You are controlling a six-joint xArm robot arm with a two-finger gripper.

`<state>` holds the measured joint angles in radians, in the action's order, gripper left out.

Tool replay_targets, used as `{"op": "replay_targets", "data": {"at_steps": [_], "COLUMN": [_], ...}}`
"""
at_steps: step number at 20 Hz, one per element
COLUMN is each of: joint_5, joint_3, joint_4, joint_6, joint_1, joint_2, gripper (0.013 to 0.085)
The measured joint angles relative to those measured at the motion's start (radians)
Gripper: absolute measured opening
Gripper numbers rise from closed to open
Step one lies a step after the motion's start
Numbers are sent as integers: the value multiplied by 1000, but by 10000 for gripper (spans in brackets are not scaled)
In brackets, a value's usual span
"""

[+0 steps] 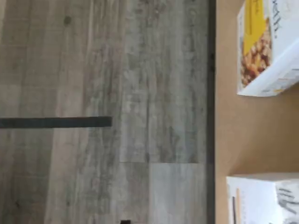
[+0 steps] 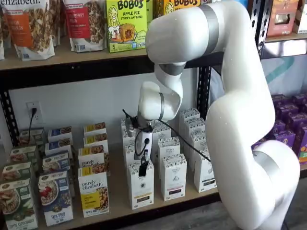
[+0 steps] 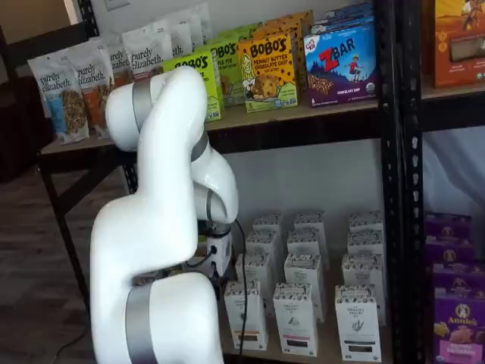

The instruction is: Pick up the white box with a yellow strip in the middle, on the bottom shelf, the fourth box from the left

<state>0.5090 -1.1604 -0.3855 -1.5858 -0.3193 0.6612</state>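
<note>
The white box with a yellow strip (image 2: pixel 93 191) stands at the front of the bottom shelf, marked "purely elizabeth", with like boxes in a row behind it. The wrist view shows a white box with a yellow panel and granola picture (image 1: pixel 266 46) on the tan shelf board (image 1: pixel 252 135). My gripper (image 2: pixel 143 168) hangs low in front of a plain white box (image 2: pixel 140 189), right of the yellow-strip box and apart from it. Only a dark finger tip shows, so I cannot tell if it is open. In a shelf view (image 3: pixel 218 254) the arm hides most of the gripper.
Rows of white boxes (image 2: pixel 173 176) fill the shelf's middle and right. A blue-fronted cereal box (image 2: pixel 55 197) stands left of the yellow-strip box. Purple boxes (image 2: pixel 288 134) sit beyond the black upright (image 2: pixel 204 91). The upper shelf board (image 2: pixel 72 60) holds bags and boxes. Wood floor (image 1: pixel 103 112) lies below.
</note>
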Motion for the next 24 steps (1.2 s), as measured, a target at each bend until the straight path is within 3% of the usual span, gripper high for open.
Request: {"op": "replay_targets", "data": {"at_steps": [17, 24], "joint_5": [-47, -25], "joint_3": [-190, -287], "joint_4": [-8, 33], "joint_6": [-24, -6], "joint_1": [20, 40], "joint_2": [174, 254], "gripper": [850, 850]}}
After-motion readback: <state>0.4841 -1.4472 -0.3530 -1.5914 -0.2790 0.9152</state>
